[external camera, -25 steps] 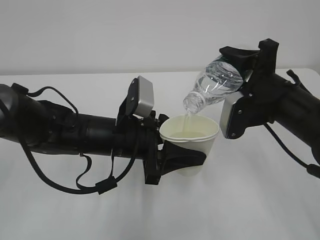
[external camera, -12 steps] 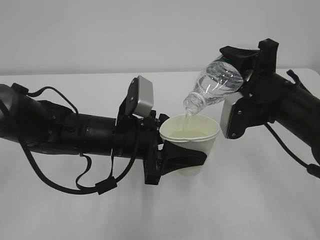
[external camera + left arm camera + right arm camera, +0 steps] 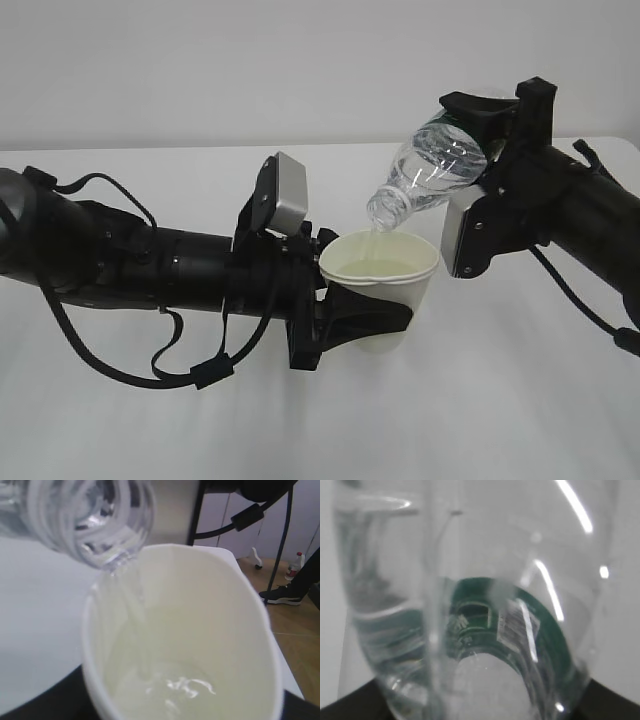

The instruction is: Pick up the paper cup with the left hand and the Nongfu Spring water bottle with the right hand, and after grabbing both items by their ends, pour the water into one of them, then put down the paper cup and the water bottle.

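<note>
- Nearest the camera, a bare strip of the white table point(image 3: 330, 440) is seen, with nothing resting on it below the arms.
- Just right of centre, the paper cup point(image 3: 381, 290) is held upright above the table by the left hand point(image 3: 345, 318); its black jaws are clamped around the lower body of the cup, with the rim left free.
- Inside the cup, the water point(image 3: 170, 685) is seen pooled at the bottom in the left wrist view; the level is judged to be well below the rim.
- Just above the far rim of the cup, the Nongfu Spring water bottle point(image 3: 430, 175) is tilted neck-down toward the left, with its capless mouth directly over the cup opening; a thin stream is seen falling into the cup.
- At the right and farther back, the bottle is gripped at its base end by the right hand point(image 3: 490, 130); the green label band is seen close against the jaws in the right wrist view.
- Some water is seen remaining in the bottle body.
- Task status: both pick-ups are judged complete and the pour is under way.
- Remaining steps: the bottle is to be righted, then cup and bottle are to be set down on the table and released.
</note>
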